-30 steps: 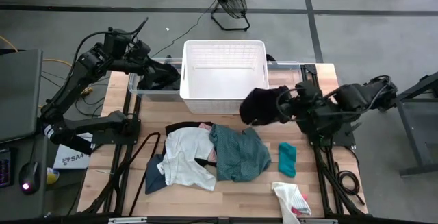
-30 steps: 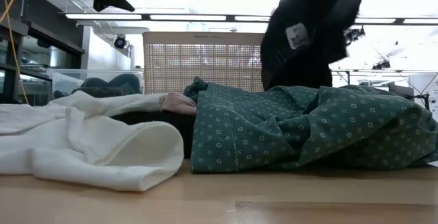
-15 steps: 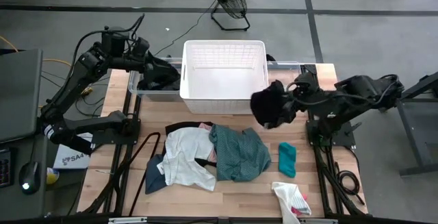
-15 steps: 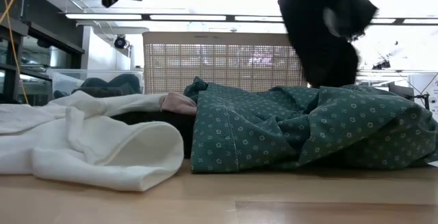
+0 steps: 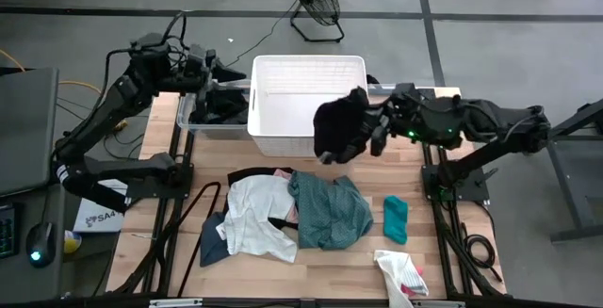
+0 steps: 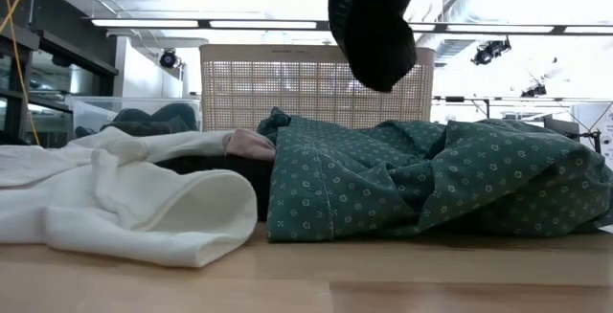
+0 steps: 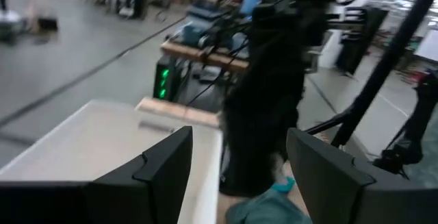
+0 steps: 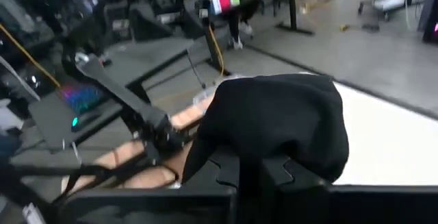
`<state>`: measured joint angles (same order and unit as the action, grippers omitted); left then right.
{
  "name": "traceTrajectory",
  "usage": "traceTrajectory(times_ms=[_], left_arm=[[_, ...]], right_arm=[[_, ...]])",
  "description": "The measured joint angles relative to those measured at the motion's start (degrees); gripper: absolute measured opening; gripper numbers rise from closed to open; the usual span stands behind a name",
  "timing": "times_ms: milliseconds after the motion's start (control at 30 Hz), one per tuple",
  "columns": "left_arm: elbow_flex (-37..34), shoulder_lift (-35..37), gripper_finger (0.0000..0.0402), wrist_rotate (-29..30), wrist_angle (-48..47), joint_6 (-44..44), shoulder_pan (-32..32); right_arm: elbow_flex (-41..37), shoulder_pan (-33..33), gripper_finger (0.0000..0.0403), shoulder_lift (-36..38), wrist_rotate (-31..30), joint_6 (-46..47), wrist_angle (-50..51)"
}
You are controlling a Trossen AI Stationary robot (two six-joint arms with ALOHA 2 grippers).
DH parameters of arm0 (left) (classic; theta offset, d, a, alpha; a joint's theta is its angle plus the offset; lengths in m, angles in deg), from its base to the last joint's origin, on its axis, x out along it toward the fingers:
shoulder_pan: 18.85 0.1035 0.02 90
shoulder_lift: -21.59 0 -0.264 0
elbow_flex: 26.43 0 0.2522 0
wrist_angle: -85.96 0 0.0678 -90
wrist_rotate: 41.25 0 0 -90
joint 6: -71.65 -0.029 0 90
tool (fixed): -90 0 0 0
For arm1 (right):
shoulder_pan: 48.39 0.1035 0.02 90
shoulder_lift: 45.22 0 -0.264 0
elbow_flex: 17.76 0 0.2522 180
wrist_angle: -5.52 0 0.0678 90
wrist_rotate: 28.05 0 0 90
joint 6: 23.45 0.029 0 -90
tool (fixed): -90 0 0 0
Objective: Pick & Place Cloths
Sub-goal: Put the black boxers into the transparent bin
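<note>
My right gripper (image 5: 370,129) is shut on a black cloth (image 5: 336,127), which hangs above the near right corner of the white lattice basket (image 5: 283,60). The same cloth shows high up in the low view (image 6: 375,21) and covers the middle of the right wrist view (image 8: 274,118). My left gripper (image 5: 219,66) stands open and level above the clear bin (image 5: 185,120), with nothing between its fingers (image 7: 164,166). On the table lie a white cloth (image 5: 254,216), a teal-green patterned one (image 5: 330,209), a dark blue one (image 5: 211,248) and a small teal one (image 5: 395,218). My right gripper pinches a bunched part of the black cloth (image 8: 263,152) between its two fingers (image 8: 222,176); how many layers cannot be told. The fingers come roughly level from the table's right side. The cloth hangs slack below them, clear of the table.
The clear bin at the far left holds dark cloths (image 5: 221,110). A second clear bin (image 5: 400,89) stands right of the basket. A white-and-pink cloth (image 5: 400,270) lies at the near right corner. A fan (image 5: 314,2) stands on the floor beyond the table.
My right gripper has risen and swung toward the table's left, rolling its wrist. It carried the black cloth from just right of the basket to above its near right corner. My left gripper has lifted from the clear bin and tipped up to level, staying open.
</note>
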<state>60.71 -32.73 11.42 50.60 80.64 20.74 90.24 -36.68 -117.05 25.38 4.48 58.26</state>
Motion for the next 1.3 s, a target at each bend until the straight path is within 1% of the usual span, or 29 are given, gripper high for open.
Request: traceTrajectory(times_ms=[200, 333, 400, 533, 633, 733, 833, 1000, 1067, 1300], left_arm=[[0.0, -2.1, 0.023, 2.3, 6.1, -1.1, -6.3], [0.0, -4.4, 0.023, 2.6, 9.0, -3.0, -10.0], [0.0, -5.6, 0.0232, 4.1, 9.8, -3.2, -11.8], [0.0, -8.0, 0.0256, 7.8, 10.3, -4.4, -14.7], [0.0, -10.2, 0.0286, 8.1, 12.6, -4.7, -17.1], [0.0, -12.3, 0.0313, 8.0, 14.3, -4.7, -19.6], [0.0, -14.1, 0.0328, 8.7, 15.9, -4.8, -21.4], [0.0, -16.7, 0.0331, 13.0, 16.7, -4.9, -23.3], [0.0, -18.0, 0.0331, 13.7, 18.8, -4.9, -24.0], [0.0, -21.2, 0.0331, 15.1, 25.0, -4.7, -26.9]], right_arm=[[0.0, -4.2, 0.0004, -3.0, 8.3, -5.8, -8.7], [0.0, -7.1, 0.0004, -5.3, 13.8, -7.6, -12.9], [0.0, -8.4, 0.0004, -5.9, 16.9, -8.4, -14.7], [0.0, -10.5, 0.0004, -7.2, 21.7, -9.0, -19.6], [0.0, -11.5, 0.0004, -8.2, 24.7, -10.1, -24.1], [0.0, -12.5, 0.0004, -8.4, 26.6, -10.9, -26.8], [0.0, -12.7, 0.0004, -8.4, 26.6, -11.3, -28.0], [0.0, -12.7, 0.0004, -8.3, 27.1, -11.7, -29.0], [0.0, -12.7, 0.0004, -8.3, 28.0, -11.7, -29.4], [0.0, -12.7, 0.0004, -8.3, 28.0, -11.8, -29.4]])
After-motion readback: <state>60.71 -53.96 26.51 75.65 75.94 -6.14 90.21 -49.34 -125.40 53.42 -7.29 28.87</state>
